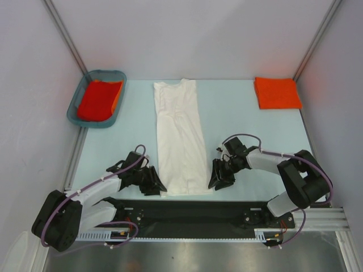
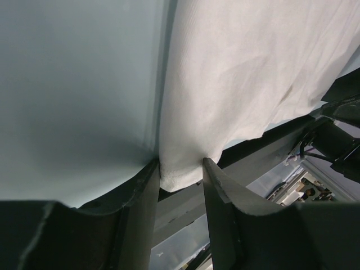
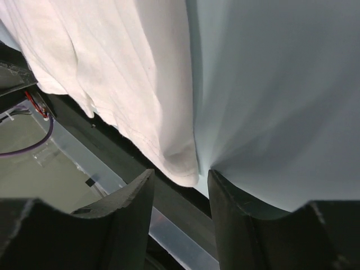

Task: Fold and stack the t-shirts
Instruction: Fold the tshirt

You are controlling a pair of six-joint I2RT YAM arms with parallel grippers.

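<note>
A white t-shirt (image 1: 180, 136) lies on the table, folded lengthwise into a long narrow strip, collar at the far end. My left gripper (image 1: 156, 184) is open at its near left corner. In the left wrist view the hem corner (image 2: 179, 175) sits between the spread fingers (image 2: 143, 197), unpinched. My right gripper (image 1: 218, 180) is open at the near right corner, and that corner (image 3: 181, 160) lies between its fingers (image 3: 228, 202), also loose. A folded orange-red t-shirt (image 1: 277, 92) lies at the back right. Another orange-red t-shirt (image 1: 99, 99) lies in the basket.
The teal plastic basket (image 1: 72, 111) stands at the back left. The black base rail (image 1: 187, 211) runs along the table's near edge, just under the shirt's hem. Grey walls enclose the light blue table (image 1: 244, 122) on three sides.
</note>
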